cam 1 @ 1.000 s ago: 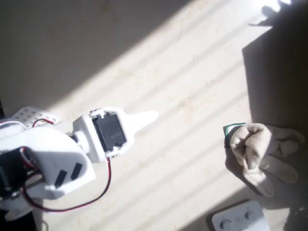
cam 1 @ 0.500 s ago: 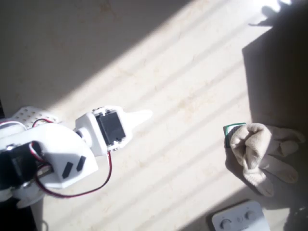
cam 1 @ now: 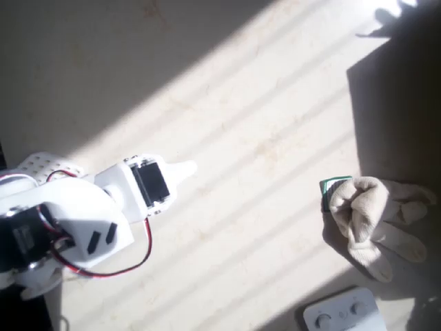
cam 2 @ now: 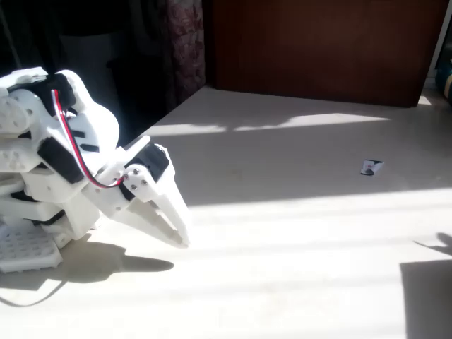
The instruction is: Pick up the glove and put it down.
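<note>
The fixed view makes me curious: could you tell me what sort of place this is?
Probably a home room, not a lab: sunlit cream table, dark wooden furniture and patterned curtain behind.

A small green-and-white card [cam 1: 332,186] and a white device with round buttons [cam 1: 342,314] are located on the sunlit counter [cam 1: 262,124].

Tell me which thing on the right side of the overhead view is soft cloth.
The glove; the green card beside it and the buttoned white device below are stiff.
</note>
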Controlling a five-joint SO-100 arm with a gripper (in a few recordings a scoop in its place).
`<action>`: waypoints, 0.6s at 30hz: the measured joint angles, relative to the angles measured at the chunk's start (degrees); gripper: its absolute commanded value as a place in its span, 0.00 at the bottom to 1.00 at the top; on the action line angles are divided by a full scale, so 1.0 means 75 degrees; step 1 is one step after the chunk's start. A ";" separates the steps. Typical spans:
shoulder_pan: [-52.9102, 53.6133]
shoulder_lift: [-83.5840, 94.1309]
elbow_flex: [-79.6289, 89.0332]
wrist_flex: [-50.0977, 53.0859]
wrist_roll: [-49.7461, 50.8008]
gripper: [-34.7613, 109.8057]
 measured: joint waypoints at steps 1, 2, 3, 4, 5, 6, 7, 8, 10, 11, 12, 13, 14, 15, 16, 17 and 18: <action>0.0000 0.0000 0.0000 0.0023 0.0000 0.24; 0.0000 0.0000 0.0000 0.0023 0.0000 0.24; 0.0000 0.0000 0.0000 0.0023 0.0000 0.24; 0.0000 0.0000 0.0000 0.0023 0.0000 0.24; 0.0000 0.0000 0.0000 0.0023 0.0000 0.24; 0.0000 0.0000 0.0000 0.0023 0.0000 0.24; 0.0000 0.0000 0.0000 0.0023 0.0000 0.24; 0.0000 0.0000 0.0000 0.0023 0.0000 0.24; 0.0000 0.0000 0.0000 0.0023 0.0000 0.24; 0.0000 0.0000 0.0000 0.0023 0.0000 0.24; 0.0000 0.0012 0.0000 0.0023 0.0000 0.24; 0.0000 0.0023 0.0000 0.0023 0.0000 0.24; 0.0000 0.0023 0.0000 0.0023 0.0000 0.24; 0.0000 0.0035 0.0000 0.0023 0.0000 0.24; 0.0000 0.0047 0.0000 0.0023 0.0000 0.24; 0.0000 0.0047 0.0000 0.0023 0.0000 0.24; 0.0000 0.0047 0.0000 0.0023 0.0000 0.24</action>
